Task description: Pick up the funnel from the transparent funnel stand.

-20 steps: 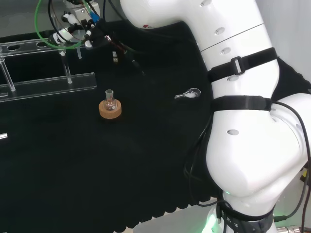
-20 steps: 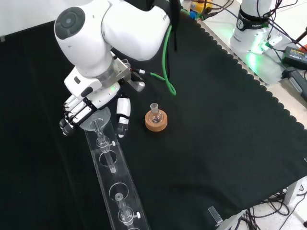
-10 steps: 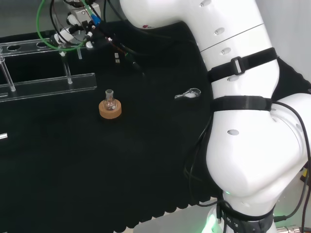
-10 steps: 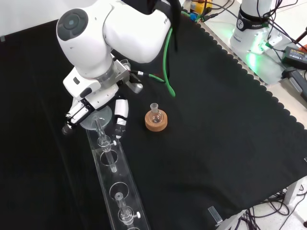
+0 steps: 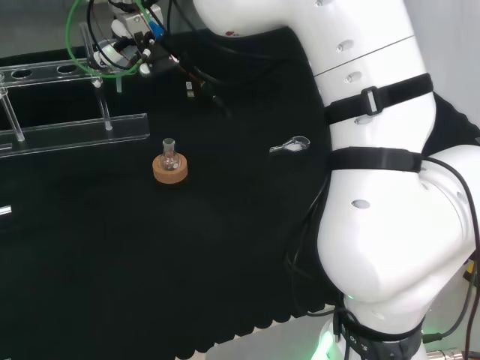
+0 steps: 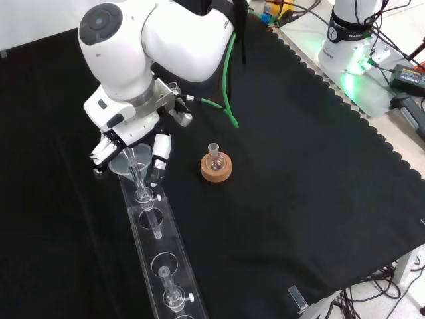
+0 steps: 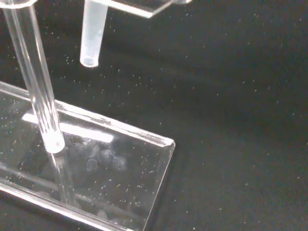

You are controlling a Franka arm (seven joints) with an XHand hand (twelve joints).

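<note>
Clear plastic funnel [image 6: 131, 161] sits at the far end of the long transparent stand [image 6: 159, 256] in the front view, its stem [image 7: 93, 34] hanging down through the top shelf above the base plate. Black and white hand [image 6: 126, 147] is over the funnel's bowl, fingers [image 6: 105, 150] curled on one side and thumb [image 6: 159, 155] on the other, closed around its rim. Just right of the stand in that view, a small flask [image 6: 214, 157] stands upright in a cork ring [image 6: 216, 168] on the black cloth [image 6: 299, 173].

Front view: flask [image 6: 214, 157] right of funnel stand [image 6: 163, 262]
</note>
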